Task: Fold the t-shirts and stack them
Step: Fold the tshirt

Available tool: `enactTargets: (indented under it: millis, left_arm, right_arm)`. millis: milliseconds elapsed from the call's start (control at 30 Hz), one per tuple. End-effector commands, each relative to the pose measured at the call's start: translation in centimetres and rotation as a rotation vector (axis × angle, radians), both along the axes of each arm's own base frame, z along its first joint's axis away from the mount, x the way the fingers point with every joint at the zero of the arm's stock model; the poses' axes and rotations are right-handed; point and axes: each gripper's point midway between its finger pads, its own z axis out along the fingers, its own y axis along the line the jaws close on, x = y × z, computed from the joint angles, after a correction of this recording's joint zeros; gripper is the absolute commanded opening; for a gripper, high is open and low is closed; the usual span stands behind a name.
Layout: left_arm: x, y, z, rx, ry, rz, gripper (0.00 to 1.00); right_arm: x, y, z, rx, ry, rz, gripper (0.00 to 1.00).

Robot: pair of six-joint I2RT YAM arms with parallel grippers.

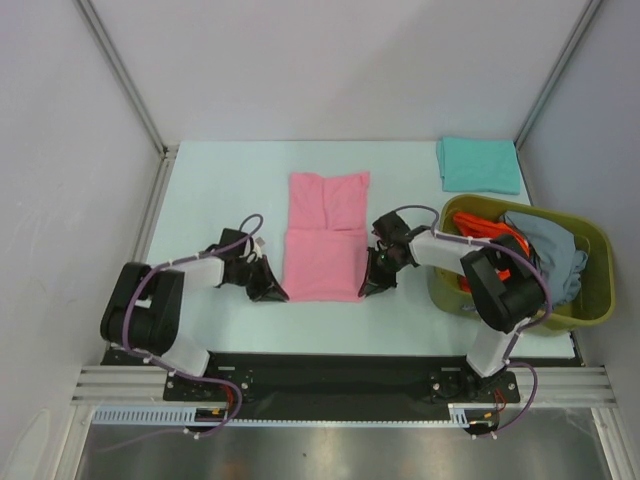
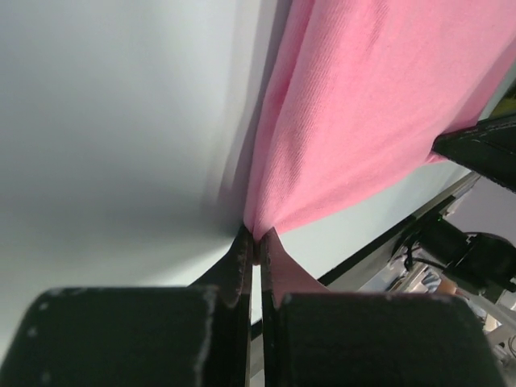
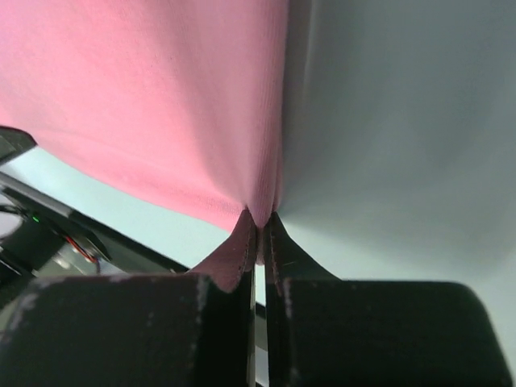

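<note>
Both arms are stretching low toward frame ctr, wrists tipped down. L gripper (image 1: 268,288) is pinching pink t-shirt (image 1: 325,240) at its lower-left corner, R gripper (image 1: 377,283) is pinching the lower-right corner, jaws pressed together on cloth. Shirt is lying flat mid-frame on table (image 1: 220,190)

Pink t-shirt (image 1: 327,235) sits at centre frame, lying flat, folded to a long narrow rectangle with the sleeves turned in and a cross edge at mid-length. Its lower-left corner is pinched by the left gripper (image 1: 268,290), its lower-right corner by the right gripper (image 1: 377,283).

Teal t-shirt (image 1: 478,165) — neat folded square, upper right.

Orange-red t-shirt (image 1: 488,240) and grey-blue t-shirt (image 1: 550,250) — crumpled together in the basket (image 1: 592,316), right edge.
</note>
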Motion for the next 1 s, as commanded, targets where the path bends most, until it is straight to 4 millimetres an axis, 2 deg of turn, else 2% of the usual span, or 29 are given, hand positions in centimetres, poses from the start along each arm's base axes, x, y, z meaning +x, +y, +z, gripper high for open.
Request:
enactTargets:
  millis: [0,67,100,133,167,200,300,333,467,600,700,733,800,833,867,900,933,967]
  left_arm:
    - [-3.4,1.0,-1.1,0.093,0.025,0.020,0.00]
    - [-5.3,1.1,-1.5,0.103,0.045,0.028,0.00]
    - [-5.4,1.0,-0.6,0.088,0.002,0.035,0.00]
    - [-6.9,1.3,-1.2,0.087,0.032,0.052,0.00]
    - [-7.7,1.1,-1.0,0.075,0.026,0.049,0.00]
    - [-7.9,0.5,0.0,0.047,-0.019,0.045,0.01]
    - [-9.8,-0.3,0.6,0.051,-0.018,0.039,0.00]
    - [-10.1,-0.3,1.3,0.036,-0.038,0.055,0.00]
    - [-12.1,0.3,2.1,0.026,-0.046,0.069,0.00]
    - [-12.3,0.5,4.2,-0.007,-0.103,0.094,0.01]
    - [-11.8,0.2,5.8,-0.024,-0.120,0.092,0.00]
    - [-11.1,-0.2,7.0,-0.032,-0.147,0.080,0.00]
    - [-10.4,-0.4,7.5,0.002,-0.125,0.059,0.00]
    - [-9.1,-0.6,9.3,0.009,-0.178,0.051,0.00]
    - [-8.4,-0.6,9.9,0.021,-0.186,0.050,0.00]
    - [-7.6,-0.7,10.0,0.043,-0.179,0.034,0.00]
    - [-6.3,-1.3,11.7,0.028,-0.209,0.030,0.00]
    - [-5.2,-1.1,12.3,0.028,-0.211,0.045,0.00]
  right_arm:
    - [-3.4,-1.0,0.2,-0.039,0.018,0.018,0.00]
    - [-5.2,-1.5,-0.3,-0.054,0.035,0.016,0.00]
    - [-5.6,-1.4,0.6,-0.042,0.006,0.016,0.00]
    - [-6.4,-1.2,0.8,-0.035,0.010,0.015,0.00]
    - [-7.8,-1.8,0.2,-0.042,0.032,0.010,0.00]
    - [-8.1,-1.6,1.0,-0.016,0.011,0.008,0.00]
    - [-10.3,-1.9,0.9,-0.023,0.025,0.006,0.00]
    - [-10.9,-1.7,1.6,-0.009,0.009,0.017,0.00]
    - [-12.4,-2.0,2.6,-0.001,-0.010,0.015,0.00]
    - [-13.1,-1.9,3.9,0.017,-0.015,0.000,0.00]
    - [-12.2,-1.7,5.9,0.026,-0.053,-0.013,0.00]
    - [-11.7,-1.6,6.5,0.033,-0.062,-0.018,0.00]
    - [-9.9,-1.4,8.3,0.055,-0.083,-0.051,0.00]
    - [-9.0,-1.4,8.9,0.065,-0.101,-0.053,0.00]
    - [-7.7,-0.9,10.5,0.090,-0.136,-0.054,0.00]
    - [-6.5,-1.4,10.6,0.080,-0.123,-0.081,0.00]
    - [-5.6,-1.5,11.0,0.082,-0.138,-0.067,0.00]
    - [-4.9,-1.5,11.3,0.083,-0.139,-0.067,0.00]
